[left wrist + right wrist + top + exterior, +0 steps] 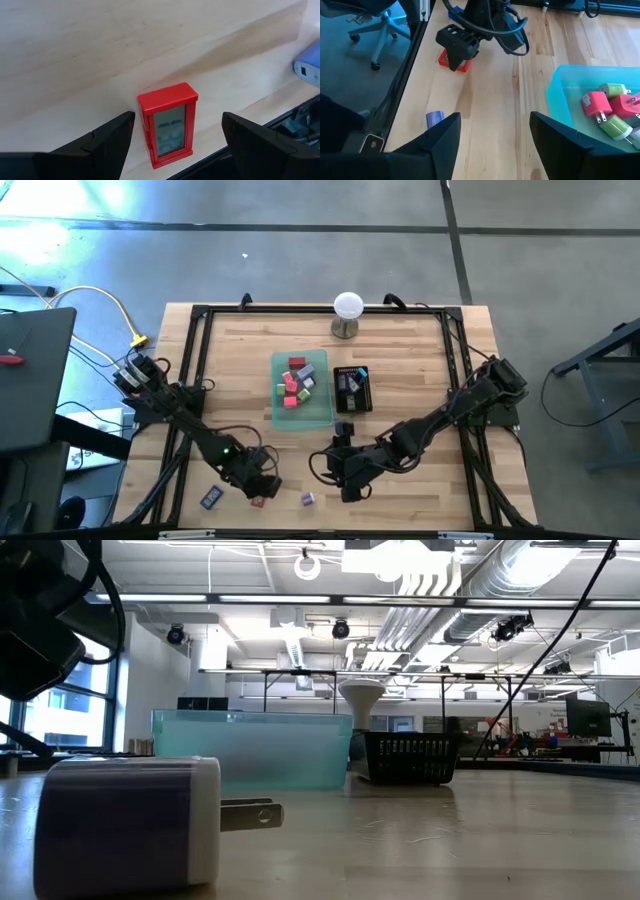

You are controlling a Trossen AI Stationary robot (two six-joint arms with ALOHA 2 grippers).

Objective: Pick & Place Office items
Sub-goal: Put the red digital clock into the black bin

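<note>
A flat red office item (169, 125) with a grey window lies on the wood near the table's near edge. My left gripper (178, 117) hangs open just over it (258, 502), one finger on each side, touching nothing. A purple-and-white plug block (130, 825) lies to its right (308, 498), and a blue item (211, 498) to its left. My right gripper (495, 117) is open above bare wood (350, 488), near the purple block (434, 118). Pink, red and green items (605, 107) lie in the translucent green tray (320, 415).
The black mesh tray (352, 388) holds dark and blue bits, right of the green tray. A white ball on a metal stand (347, 305) stands by the far edge. A black frame (195, 360) rims the table. Bare wood (420, 360) lies right of the trays.
</note>
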